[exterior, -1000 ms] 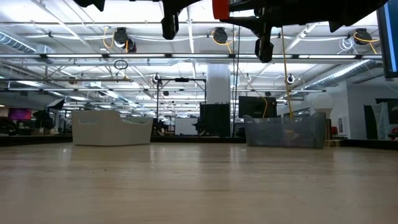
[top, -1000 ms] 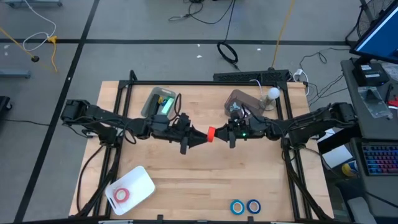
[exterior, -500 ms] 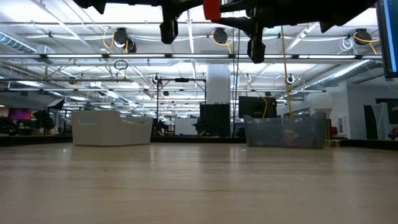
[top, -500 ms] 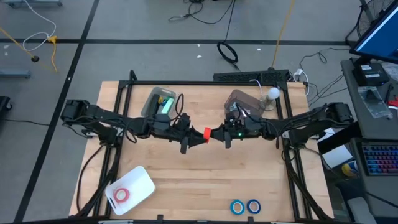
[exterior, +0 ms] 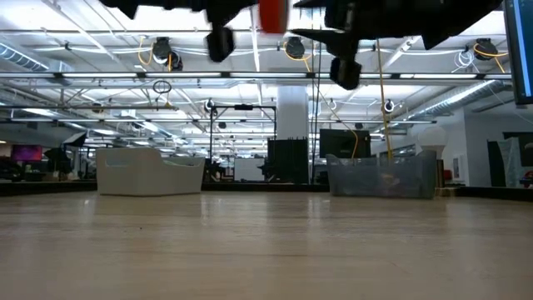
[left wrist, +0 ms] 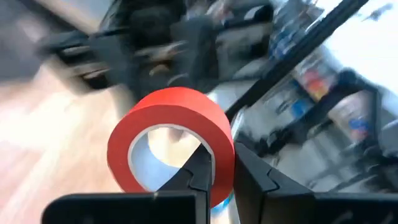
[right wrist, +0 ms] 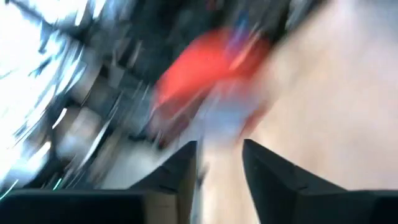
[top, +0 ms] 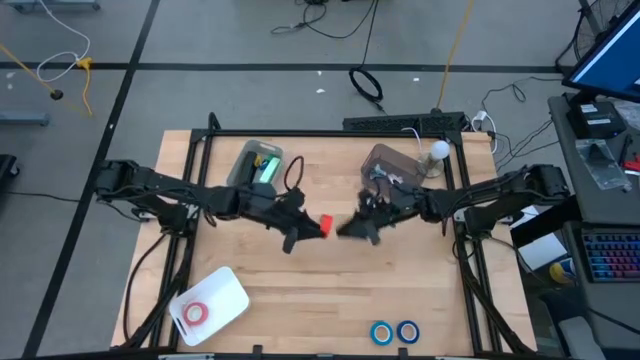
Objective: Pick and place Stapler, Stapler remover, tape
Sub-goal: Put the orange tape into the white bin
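Red tape changes claws above the tabletop

The left claw [left wrist: 214, 177] pinches the red tape roll [left wrist: 171, 140] by its wall at mid-tabletop; the right claw [right wrist: 217, 165], fingers apart, hangs just beside it. Carry it level, lest the thin grip slip.

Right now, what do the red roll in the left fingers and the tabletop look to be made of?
Red tape roll: apparently matte paper-type tape on a pale core, no gloss showing. Table: light wood, visible plank seams and grain, satin finish.
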Controlling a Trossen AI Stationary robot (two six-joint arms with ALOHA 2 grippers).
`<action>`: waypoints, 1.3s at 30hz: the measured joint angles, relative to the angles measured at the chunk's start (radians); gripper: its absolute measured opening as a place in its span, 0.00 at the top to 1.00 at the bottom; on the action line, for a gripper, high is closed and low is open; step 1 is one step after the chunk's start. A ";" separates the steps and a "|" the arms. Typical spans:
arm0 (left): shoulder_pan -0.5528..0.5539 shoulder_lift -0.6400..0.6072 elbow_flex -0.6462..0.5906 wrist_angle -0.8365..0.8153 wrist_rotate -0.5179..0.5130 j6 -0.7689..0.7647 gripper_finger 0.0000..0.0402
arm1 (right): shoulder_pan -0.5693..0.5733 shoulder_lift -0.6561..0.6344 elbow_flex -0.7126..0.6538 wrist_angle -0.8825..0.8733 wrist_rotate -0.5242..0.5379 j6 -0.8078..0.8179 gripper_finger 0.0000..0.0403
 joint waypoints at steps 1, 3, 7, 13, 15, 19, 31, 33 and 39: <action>0.006 -0.017 -0.001 -0.071 -0.003 0.010 0.91 | 0.000 0.000 0.000 -0.033 -0.079 0.023 0.68; 0.018 -0.038 -0.003 -0.178 -0.020 0.020 0.91 | 0.004 -0.001 0.000 -0.091 -0.233 0.063 0.63; 0.026 -0.116 -0.001 -0.440 -0.049 0.001 0.91 | 0.012 -0.001 0.001 -0.206 -0.413 0.110 0.56; -0.025 -0.200 -0.001 -0.777 -0.090 -0.191 0.91 | 0.014 -0.001 0.000 -0.211 -0.462 0.100 0.54; -0.066 -0.215 -0.002 -0.865 -0.080 -0.264 0.91 | 0.013 -0.001 0.000 -0.194 -0.462 0.081 0.54; -0.166 -0.209 0.033 -1.046 -0.041 -0.416 0.91 | 0.000 -0.001 0.000 -0.137 -0.464 0.071 0.54; -0.477 -0.196 0.069 -1.201 0.073 -0.942 0.91 | -0.063 -0.001 0.000 -0.114 -0.463 0.057 0.54; -0.531 -0.187 0.069 -1.214 0.071 -1.036 0.91 | -0.072 -0.001 0.000 -0.103 -0.463 0.057 0.54; -0.642 -0.123 0.069 -1.203 0.030 -1.201 0.91 | -0.092 -0.001 0.000 -0.100 -0.462 0.056 0.54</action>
